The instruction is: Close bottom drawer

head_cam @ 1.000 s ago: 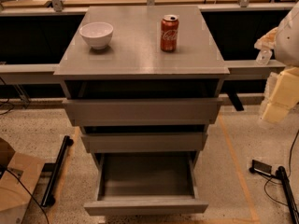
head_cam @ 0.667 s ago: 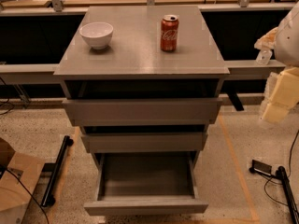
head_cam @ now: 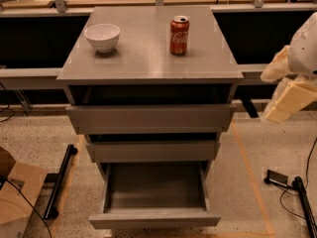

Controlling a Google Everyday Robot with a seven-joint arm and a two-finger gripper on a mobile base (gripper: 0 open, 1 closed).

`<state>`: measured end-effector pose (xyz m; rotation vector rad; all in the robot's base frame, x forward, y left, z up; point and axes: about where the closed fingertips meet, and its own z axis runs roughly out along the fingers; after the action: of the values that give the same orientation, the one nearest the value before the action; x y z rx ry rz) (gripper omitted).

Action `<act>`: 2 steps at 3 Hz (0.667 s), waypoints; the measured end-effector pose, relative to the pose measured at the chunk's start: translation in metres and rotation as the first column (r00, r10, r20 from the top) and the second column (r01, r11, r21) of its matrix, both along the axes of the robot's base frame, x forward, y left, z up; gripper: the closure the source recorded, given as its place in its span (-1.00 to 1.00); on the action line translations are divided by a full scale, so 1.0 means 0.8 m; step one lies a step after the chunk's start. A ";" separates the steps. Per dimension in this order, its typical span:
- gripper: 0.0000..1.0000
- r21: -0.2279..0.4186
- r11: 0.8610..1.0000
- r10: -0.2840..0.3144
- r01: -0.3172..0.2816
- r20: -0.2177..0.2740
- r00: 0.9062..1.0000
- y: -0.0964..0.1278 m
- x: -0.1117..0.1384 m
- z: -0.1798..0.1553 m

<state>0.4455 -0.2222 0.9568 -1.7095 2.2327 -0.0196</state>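
Observation:
The grey cabinet (head_cam: 148, 58) has three drawers, all standing partly open. The bottom drawer (head_cam: 156, 186) is the narrowest and is pulled out furthest toward me; its shallow box is empty and its plain flat front (head_cam: 154, 219) sits low in the view. The middle drawer (head_cam: 152, 151) and the top drawer (head_cam: 151, 118) stick out less. My gripper (head_cam: 287, 95), cream coloured under a white arm, hangs at the right edge of the view. It is higher than the top drawer, right of the cabinet and well above the bottom drawer, touching nothing.
A white bowl (head_cam: 102, 36) and a red cola can (head_cam: 179, 35) stand on the cabinet top. A cardboard box (head_cam: 17, 197) and a black bar (head_cam: 59, 182) lie on the floor at left. A black stand with cables (head_cam: 297, 192) lies at right. Long benches run behind.

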 end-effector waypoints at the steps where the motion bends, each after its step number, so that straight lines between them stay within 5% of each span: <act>1: 0.21 0.063 0.996 0.066 -0.061 -0.072 0.995 0.004 0.012 -0.056; 2: 0.68 0.121 0.982 0.162 -0.147 -0.125 0.979 0.013 0.020 -0.130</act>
<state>0.4616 -0.2114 0.8528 -1.8674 2.1405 0.2599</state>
